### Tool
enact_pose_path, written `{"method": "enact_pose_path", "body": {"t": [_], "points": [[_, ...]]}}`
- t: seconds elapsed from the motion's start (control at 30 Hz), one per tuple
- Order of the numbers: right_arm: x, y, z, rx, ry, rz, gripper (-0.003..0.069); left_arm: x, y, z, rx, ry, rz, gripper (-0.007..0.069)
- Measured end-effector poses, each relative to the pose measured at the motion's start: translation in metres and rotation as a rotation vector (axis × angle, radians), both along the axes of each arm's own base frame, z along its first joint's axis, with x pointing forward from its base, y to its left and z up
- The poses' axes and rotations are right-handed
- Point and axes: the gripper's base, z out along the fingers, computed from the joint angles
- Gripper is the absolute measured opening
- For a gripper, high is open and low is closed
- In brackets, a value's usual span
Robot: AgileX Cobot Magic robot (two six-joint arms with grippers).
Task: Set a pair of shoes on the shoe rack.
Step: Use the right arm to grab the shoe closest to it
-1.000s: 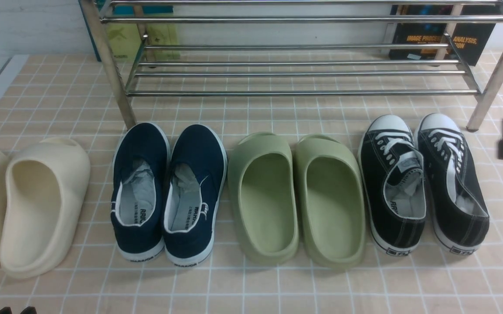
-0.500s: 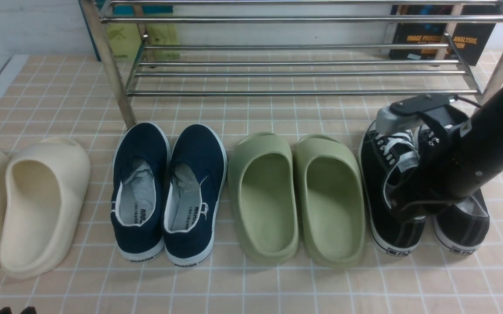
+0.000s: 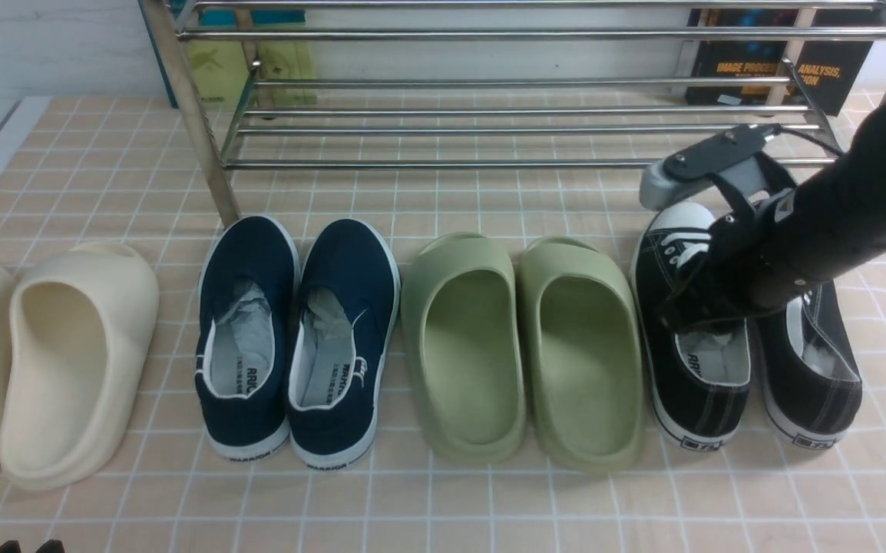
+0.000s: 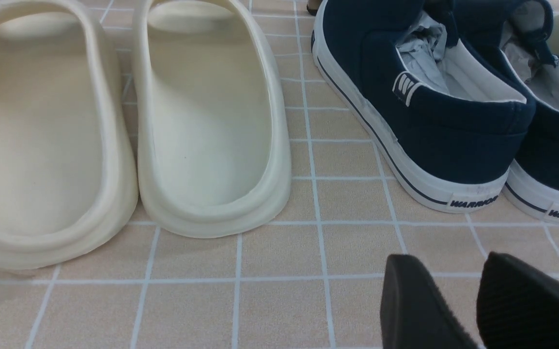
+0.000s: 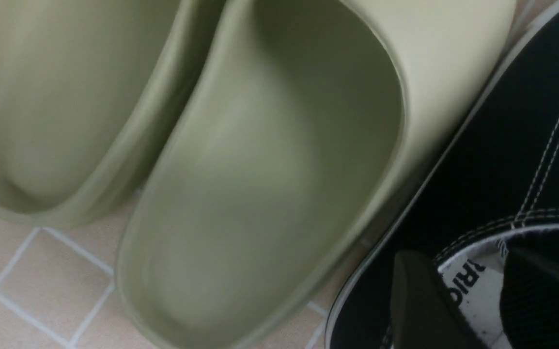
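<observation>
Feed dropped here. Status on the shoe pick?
Left fingers open, empty. Right fingers open over left black sneaker. Pair on floor, off shoe rack. Green slide close alongside.

You are looking at even, soft indoor light across the tiled floor (image 3: 489,499), bright with no harsh glare. The navy slip-ons (image 3: 343,261) cast only faint, short shadows at their heels. The chrome shoe rack (image 3: 489,163) carries thin pale highlights along its tubes. The left wrist view is crisp — the right wrist view is smeared, and the green slides (image 5: 260,169) look soft and blurred.
</observation>
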Motion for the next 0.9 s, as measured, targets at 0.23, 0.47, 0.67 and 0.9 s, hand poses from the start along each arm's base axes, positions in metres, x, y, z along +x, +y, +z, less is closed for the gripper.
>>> {"method": "enact_pose_path", "body": {"t": [0.23,0.47,0.67,0.9], "points": [[0.008,0.002,-0.025,0.016,0.087,-0.099,0.0362,0.0,0.0,0.0,0.0,0.0,0.0,0.0239],[0.017,0.004,-0.047,0.025,0.123,-0.158,0.0276,0.0,0.0,0.0,0.0,0.0,0.0,0.0239],[0.017,0.006,-0.049,0.036,0.131,-0.168,0.0026,0.0,0.0,0.0,0.0,0.0,0.0,0.0239],[0.009,0.003,-0.032,0.015,0.127,-0.135,-0.0006,0.0,0.0,0.0,0.0,0.0,0.0,0.0239]]}}
